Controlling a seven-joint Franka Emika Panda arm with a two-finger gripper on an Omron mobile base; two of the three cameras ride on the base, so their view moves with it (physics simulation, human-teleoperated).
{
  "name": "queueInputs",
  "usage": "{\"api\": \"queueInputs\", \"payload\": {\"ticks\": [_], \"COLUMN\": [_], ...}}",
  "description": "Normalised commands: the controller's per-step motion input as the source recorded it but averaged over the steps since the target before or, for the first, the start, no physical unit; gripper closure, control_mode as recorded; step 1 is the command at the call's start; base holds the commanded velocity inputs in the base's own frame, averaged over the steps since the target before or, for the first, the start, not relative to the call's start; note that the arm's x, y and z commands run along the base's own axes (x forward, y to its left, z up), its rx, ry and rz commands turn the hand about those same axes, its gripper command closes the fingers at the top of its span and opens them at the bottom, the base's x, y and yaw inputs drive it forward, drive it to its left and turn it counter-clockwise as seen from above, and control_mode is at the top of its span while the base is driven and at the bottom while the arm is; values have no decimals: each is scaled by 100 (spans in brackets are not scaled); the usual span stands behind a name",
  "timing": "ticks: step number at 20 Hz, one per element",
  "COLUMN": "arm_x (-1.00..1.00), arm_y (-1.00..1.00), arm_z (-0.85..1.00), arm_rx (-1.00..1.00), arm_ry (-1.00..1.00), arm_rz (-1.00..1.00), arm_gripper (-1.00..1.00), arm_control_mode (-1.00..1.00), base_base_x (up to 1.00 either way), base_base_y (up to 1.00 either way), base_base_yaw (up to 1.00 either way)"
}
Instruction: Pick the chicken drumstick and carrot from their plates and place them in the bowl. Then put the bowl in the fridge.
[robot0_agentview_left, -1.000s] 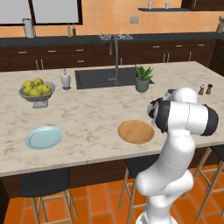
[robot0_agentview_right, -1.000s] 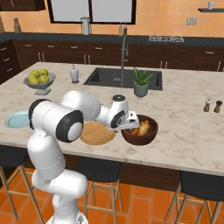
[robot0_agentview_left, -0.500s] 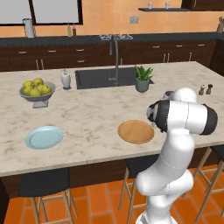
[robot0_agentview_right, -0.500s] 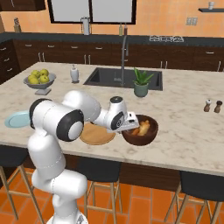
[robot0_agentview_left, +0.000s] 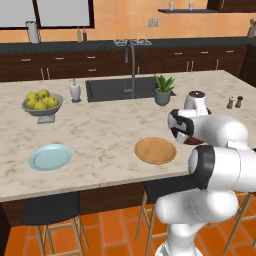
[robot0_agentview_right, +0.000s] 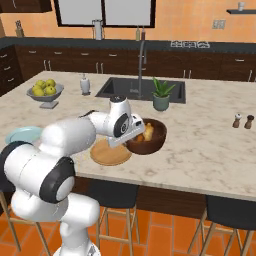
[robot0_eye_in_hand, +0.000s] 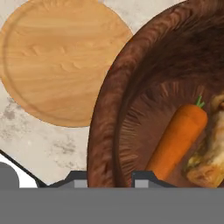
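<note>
The gripper (robot0_eye_in_hand: 108, 177), clenched on the rim of the bowl (robot0_agentview_right: 156, 141) near the counter's (robot0_agentview_right: 210, 150) front edge, beside the wooden plate (robot0_eye_in_hand: 61, 57); a one-sided hold may let it tilt when lifted, spilling the carrot (robot0_eye_in_hand: 177, 138) and drumstick (robot0_eye_in_hand: 209, 157) inside.

Island counter (robot0_agentview_right: 210, 150), pale marble. Dark wooden bowl (robot0_agentview_right: 156, 142) beside tan wooden plate (robot0_agentview_right: 111, 155), orange carrot (robot0_agentview_right: 149, 132) inside. Gripper (robot0_agentview_right: 133, 141) at the bowl's near rim. Blue plate (robot0_agentview_right: 20, 134) at left edge. Grey fruit bowl (robot0_agentview_right: 45, 95), potted plant (robot0_agentview_right: 162, 96), sink (robot0_agentview_right: 131, 89) behind.
</note>
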Motion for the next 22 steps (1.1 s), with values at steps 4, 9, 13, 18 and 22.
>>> {"api": "queueInputs", "payload": {"ticks": [4, 9, 13, 18, 22], "arm_x": [-100, -100, -100, -94, -26], "arm_y": [91, 97, 84, 44, 2], "arm_z": [89, 67, 51, 44, 13], "arm_rx": [-11, -3, 0, 0, 0], "arm_ry": [0, 3, -1, 3, -1], "arm_rz": [38, 22, 17, 12, 7], "arm_gripper": [100, 100, 100, 100, 100], "arm_control_mode": [-100, -100, -100, -100, -100], "base_base_x": [0, 0, 0, 0, 0], "base_base_y": [0, 0, 0, 0, 0], "base_base_yaw": [0, 0, 0, 0, 0]}}
